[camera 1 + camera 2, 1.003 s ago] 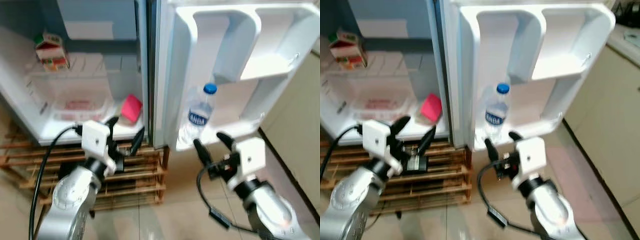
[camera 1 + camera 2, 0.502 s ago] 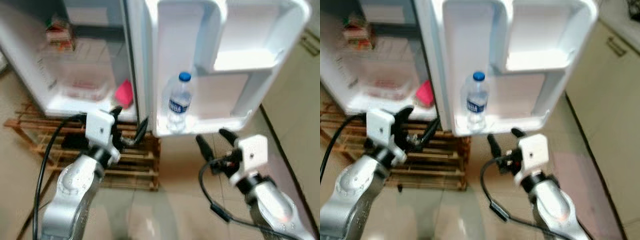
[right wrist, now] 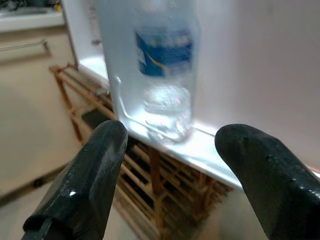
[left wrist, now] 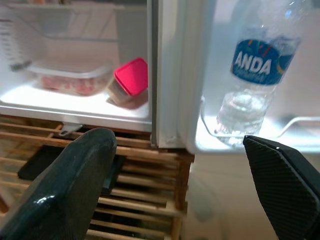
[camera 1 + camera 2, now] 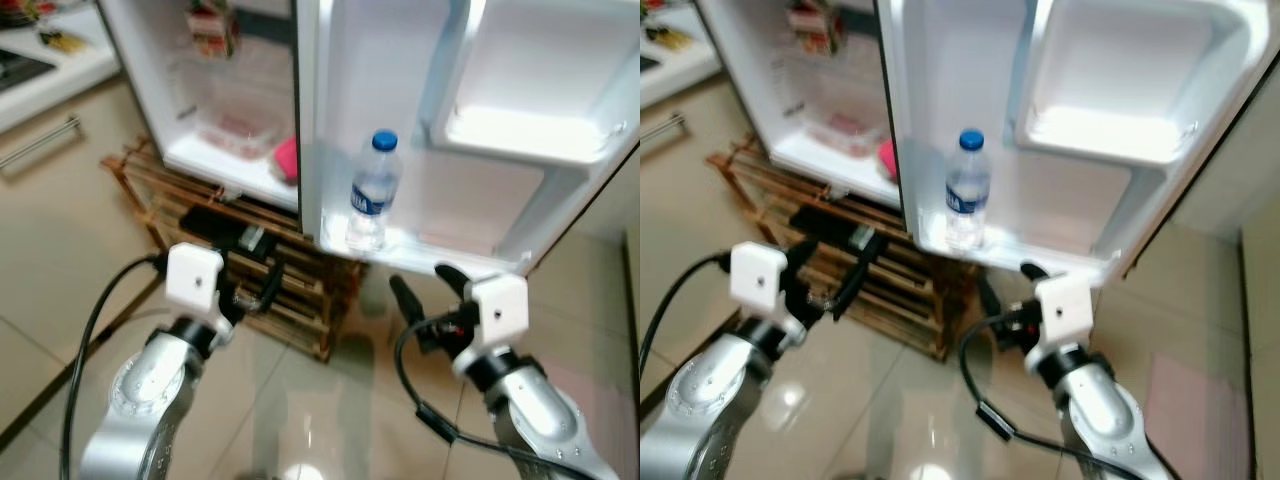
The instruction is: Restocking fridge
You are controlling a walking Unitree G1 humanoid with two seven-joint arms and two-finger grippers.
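Observation:
A small fridge stands open on a wooden rack. A clear water bottle with a blue cap and blue label stands upright in the bottom shelf of the open door. Inside are a carton, a clear food box and a pink-lidded container. My left gripper is open and empty, low in front of the rack. My right gripper is open and empty just below the door's bottom edge, with the bottle ahead of its fingers.
A beige cabinet with a metal handle stands to the left under a white counter. A flat black object lies on the rack under the fridge. Tiled floor spreads in front. A black cable trails from the right wrist.
The whole picture has shifted and tilted, so the camera has moved; the cabinet at the left has come into view. Both grippers stay open and empty, and the bottle stays in the door shelf.

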